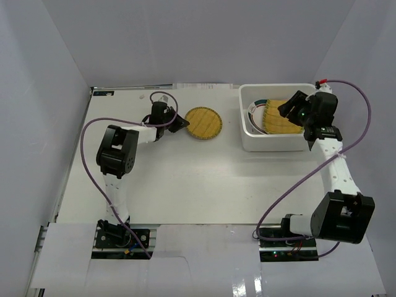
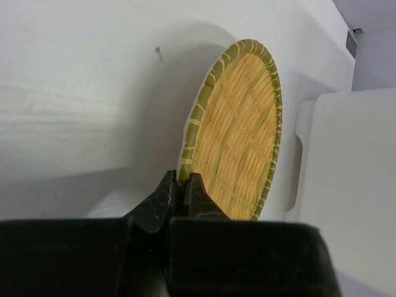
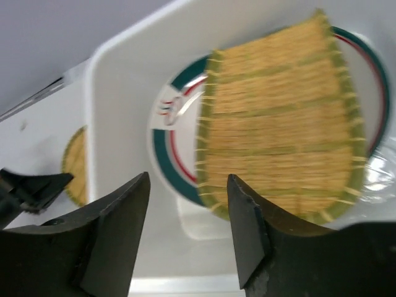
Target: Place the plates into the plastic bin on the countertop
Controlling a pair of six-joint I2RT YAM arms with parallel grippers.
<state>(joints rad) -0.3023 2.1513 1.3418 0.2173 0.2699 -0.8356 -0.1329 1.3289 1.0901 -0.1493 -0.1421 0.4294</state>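
A round woven yellow plate (image 1: 203,123) lies on the white countertop (image 1: 185,185), left of the white plastic bin (image 1: 272,144). My left gripper (image 1: 180,122) is shut on this plate's near rim; in the left wrist view its jaws (image 2: 182,182) pinch the green-edged rim of the plate (image 2: 238,133). My right gripper (image 1: 289,106) is open and empty above the bin. In the right wrist view the gripper (image 3: 189,185) hangs over a squarish woven yellow plate (image 3: 278,117) lying on a white plate with a green and red rim (image 3: 167,148) inside the bin (image 3: 117,93). Other plates are hidden.
The bin's wall shows in the left wrist view (image 2: 346,173), right of the round plate. Purple cables loop from both arms over the countertop. Grey walls enclose the table on the left, back and right.
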